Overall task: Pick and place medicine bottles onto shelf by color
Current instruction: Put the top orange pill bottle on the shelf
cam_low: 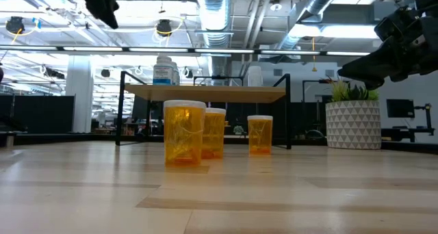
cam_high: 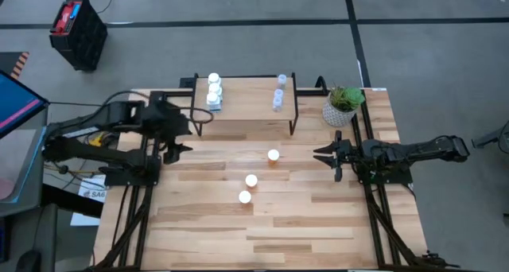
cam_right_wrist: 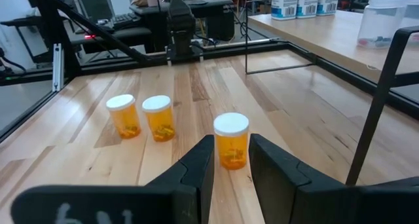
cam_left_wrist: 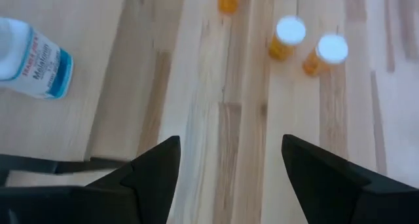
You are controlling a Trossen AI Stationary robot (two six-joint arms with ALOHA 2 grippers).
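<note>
Three orange bottles with white caps (cam_high: 273, 155) (cam_high: 251, 180) (cam_high: 245, 196) stand on the table in front of the shelf (cam_high: 246, 113). White bottles (cam_high: 214, 91) stand on the shelf top's left end and clear pale-blue bottles (cam_high: 279, 93) on its right end. My left gripper (cam_left_wrist: 229, 162) is open and empty, raised near the shelf's left front corner (cam_high: 184, 137). My right gripper (cam_right_wrist: 231, 162) is mostly closed and empty. It is level with the table and points at the orange bottle nearest the shelf (cam_right_wrist: 230, 140) from the right (cam_high: 324, 159).
A potted green plant (cam_high: 342, 105) in a white pot stands at the table's far right corner, right of the shelf. The shelf's black legs (cam_right_wrist: 383, 106) stand close beside my right gripper. Bare wooden tabletop (cam_high: 238, 240) lies toward the near edge.
</note>
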